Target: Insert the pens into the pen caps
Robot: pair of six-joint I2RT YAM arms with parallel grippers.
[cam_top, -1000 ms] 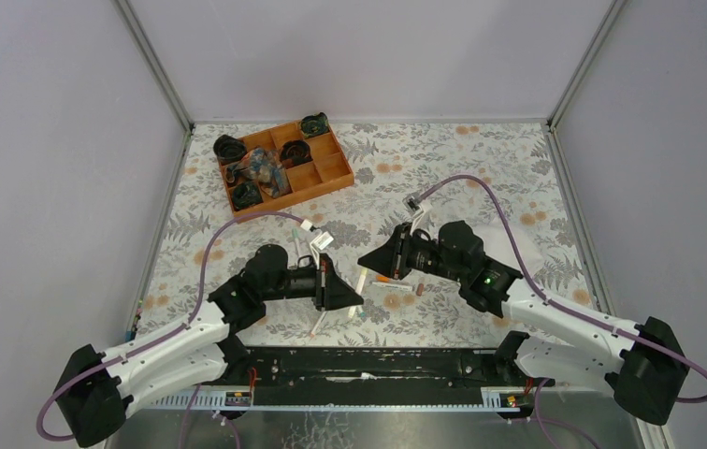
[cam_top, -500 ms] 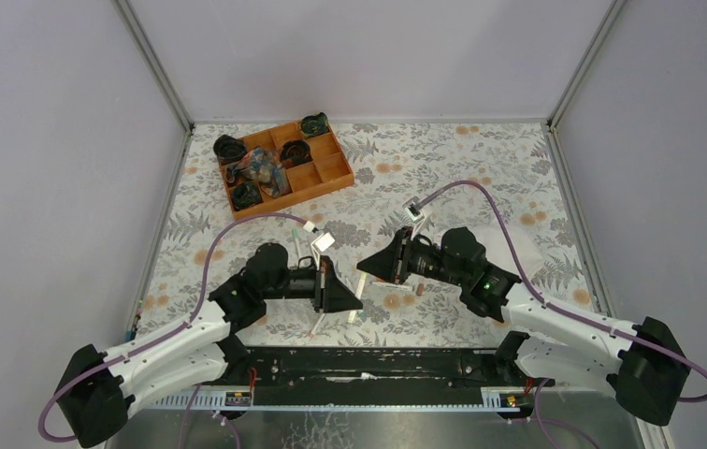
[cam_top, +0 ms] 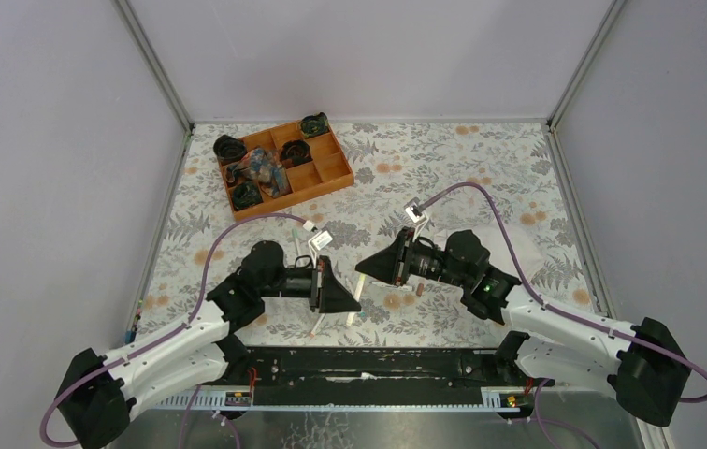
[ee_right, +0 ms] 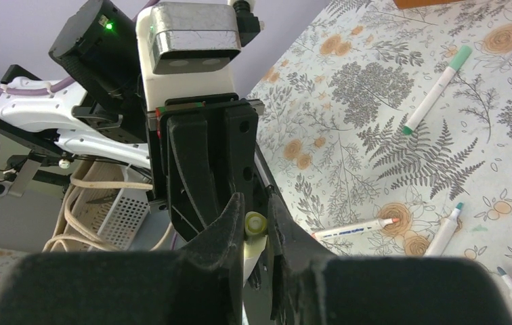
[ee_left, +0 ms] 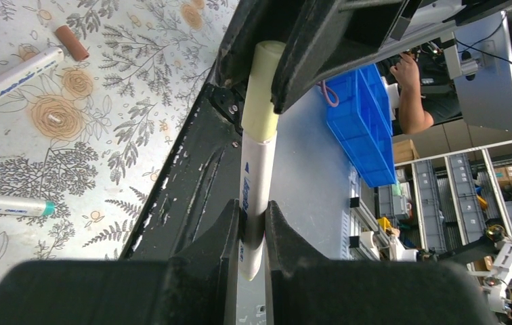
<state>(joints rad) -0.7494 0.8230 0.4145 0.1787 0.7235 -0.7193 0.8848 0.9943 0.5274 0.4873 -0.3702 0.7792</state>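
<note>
The left pincer is clamped on a white pen close to its lower end, one finger on each side of the barrel. The pen stands up out of the grip, above the near edge of the desk. A pale yellow cap sits over the pen's upper end, in line with the barrel. How deep the pen goes into it cannot be told.

The right pincer is closed on that cap. The right wrist view shows the cap end-on between the two black fingers, with the left arm's wrist facing it just beyond. In the top view the two pincers meet nose to nose near the middle of the desk's near part.

More pens lie loose on the flowered cloth around them: a teal-tipped pen, a white pen with an orange end, and a small brown cap lying alone beside it. On the left arm's side lie an orange-tipped pen and, farther out, a green-capped pen.

At the far left corner of the desk sits an orange tray with compartments, several holding dark objects.
</note>
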